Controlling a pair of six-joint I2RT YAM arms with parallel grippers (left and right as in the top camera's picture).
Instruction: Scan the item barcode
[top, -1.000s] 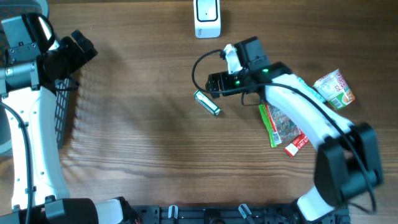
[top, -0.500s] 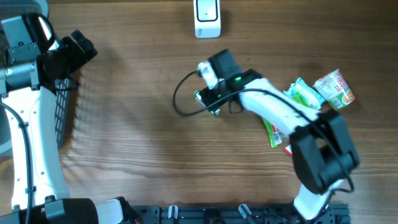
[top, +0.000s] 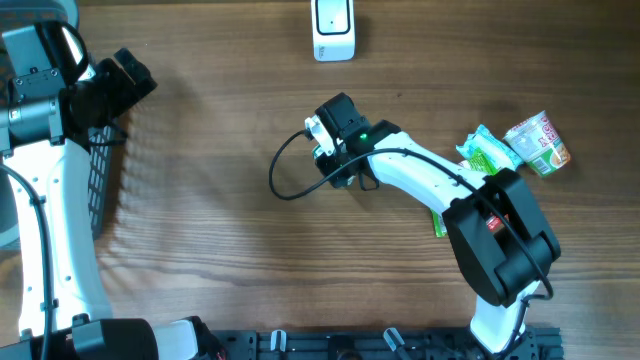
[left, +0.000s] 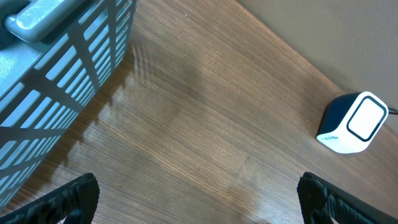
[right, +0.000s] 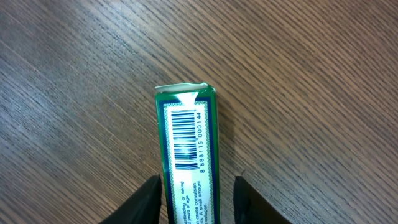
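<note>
Since the right arm has swung over to the green pack (right: 186, 143) lying barcode-up on the table (right: 311, 74), its end effector (right: 198, 190) is narrowing around it, a small gap remaining; lifting toward the scanner (top: 333, 30) should come next, I think.

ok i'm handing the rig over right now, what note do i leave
Left gripper: open, empty, by the basket.
Right gripper: down over the green pack, jaws on either side, gap on one side; grip unclear.
Green pack lies flat on the table, barcode up; scanner at the far edge, apart from it.
Done: pack reached, not lifted.
Left: grip, lift, show barcode to scanner.
</note>
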